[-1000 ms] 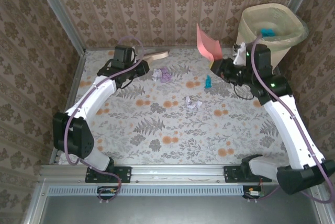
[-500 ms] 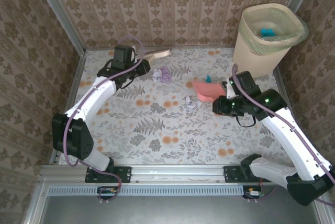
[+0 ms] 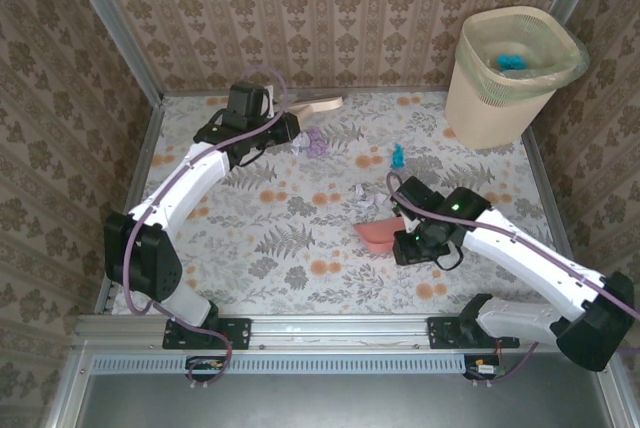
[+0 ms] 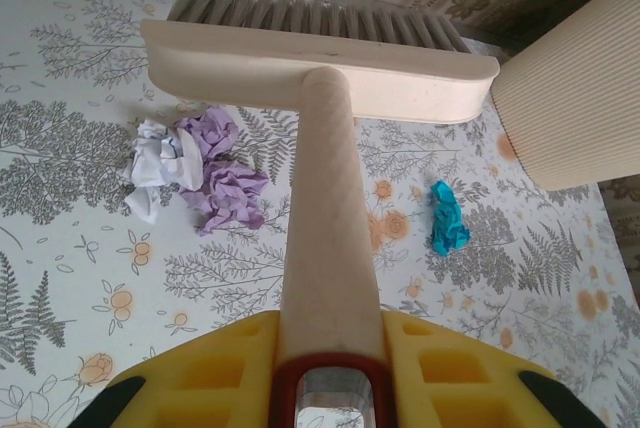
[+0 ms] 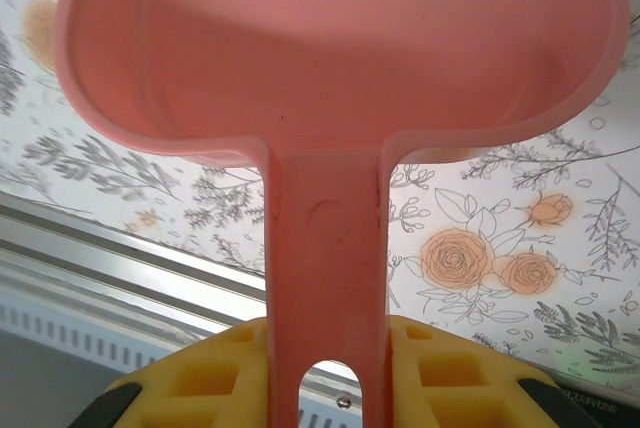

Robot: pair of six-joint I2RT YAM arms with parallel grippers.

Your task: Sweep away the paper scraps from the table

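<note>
Currently left pincer point(image 4: 330, 348) grips brush point(image 4: 320, 68); purple-white paper scraps point(image 4: 215, 173) sit just ahead-left, farther from right pincer point(image 5: 325, 348) gripping dustpan point(image 5: 330, 48).

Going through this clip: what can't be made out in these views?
Top view: the bottom of the bin, hidden by its own walls.
Left wrist view: the part of the table hidden behind the brush head.
Right wrist view: the front edge of the dustpan, cut off by the frame's top, and the table beneath it.
</note>
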